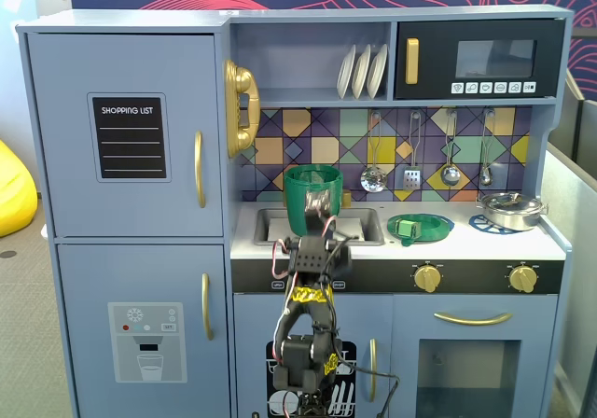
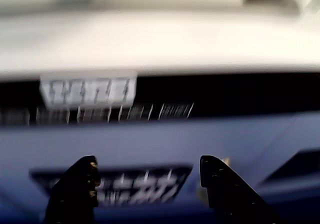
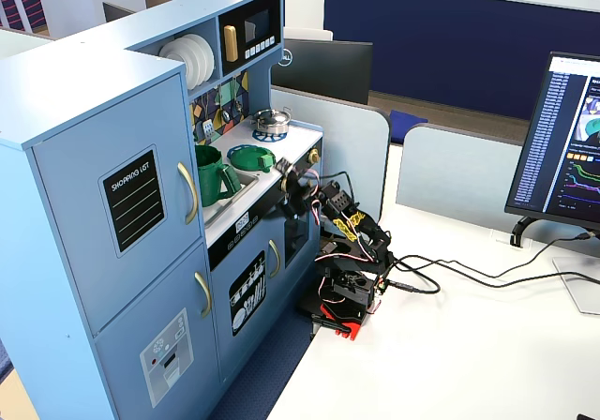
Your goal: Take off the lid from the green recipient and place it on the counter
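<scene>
The green recipient [image 1: 312, 199] stands open-topped in the sink at the left of the white counter [image 1: 466, 243]; it also shows in the other fixed view [image 3: 214, 174]. The green lid [image 1: 420, 227] lies flat on the counter on a blue burner ring, right of the sink, and shows in the other fixed view too [image 3: 253, 158]. My gripper [image 1: 315, 243] is in front of the counter's front edge, below the recipient and left of the lid. In the blurred wrist view the gripper [image 2: 147, 171] is open and empty, facing the kitchen's front.
A silver pot [image 1: 511, 210] sits on the far right burner. Yellow knobs [image 1: 427, 276] line the black control strip. The sink [image 1: 364, 224] is recessed around the recipient. Cables [image 3: 441, 275] and a monitor [image 3: 562, 148] are on the white desk.
</scene>
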Motion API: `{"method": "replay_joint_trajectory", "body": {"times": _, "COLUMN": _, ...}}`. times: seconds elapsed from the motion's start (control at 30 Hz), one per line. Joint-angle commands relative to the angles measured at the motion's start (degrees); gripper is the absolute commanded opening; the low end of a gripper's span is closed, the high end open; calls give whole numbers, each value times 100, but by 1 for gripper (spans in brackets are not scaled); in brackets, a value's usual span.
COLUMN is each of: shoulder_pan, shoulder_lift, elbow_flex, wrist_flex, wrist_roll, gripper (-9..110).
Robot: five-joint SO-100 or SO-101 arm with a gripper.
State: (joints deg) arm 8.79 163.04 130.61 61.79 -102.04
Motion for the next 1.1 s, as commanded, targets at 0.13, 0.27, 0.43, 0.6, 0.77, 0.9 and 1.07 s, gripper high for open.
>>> {"method": "replay_joint_trajectory", "body": {"times": 0.13, "shoulder_pan": -281, "shoulder_lift": 501, "elbow_flex": 1477, "wrist_flex": -123, "wrist_roll": 202, "gripper": 11}}
{"method": "replay_joint_trajectory", "body": {"times": 0.27, "shoulder_pan": -325, "shoulder_lift": 756, "elbow_flex": 2206, "wrist_flex": -158, "wrist_roll": 70, "gripper": 0}}
{"method": "replay_joint_trajectory", "body": {"times": 0.43, "shoulder_pan": -369, "shoulder_lift": 940, "elbow_flex": 2707, "wrist_flex": -246, "wrist_roll": 404, "gripper": 0}}
{"method": "replay_joint_trajectory", "body": {"times": 0.6, "shoulder_pan": -325, "shoulder_lift": 1063, "elbow_flex": 3129, "wrist_flex": -211, "wrist_roll": 606, "gripper": 0}}
{"method": "replay_joint_trajectory", "body": {"times": 0.77, "shoulder_pan": -413, "shoulder_lift": 1204, "elbow_flex": 3507, "wrist_flex": 26, "wrist_roll": 729, "gripper": 0}}
{"method": "replay_joint_trajectory", "body": {"times": 0.9, "shoulder_pan": -413, "shoulder_lift": 1424, "elbow_flex": 3788, "wrist_flex": 237, "wrist_roll": 817, "gripper": 0}}
{"method": "replay_joint_trajectory", "body": {"times": 1.07, "shoulder_pan": -466, "shoulder_lift": 1828, "elbow_flex": 4078, "wrist_flex": 703, "wrist_roll": 791, "gripper": 0}}
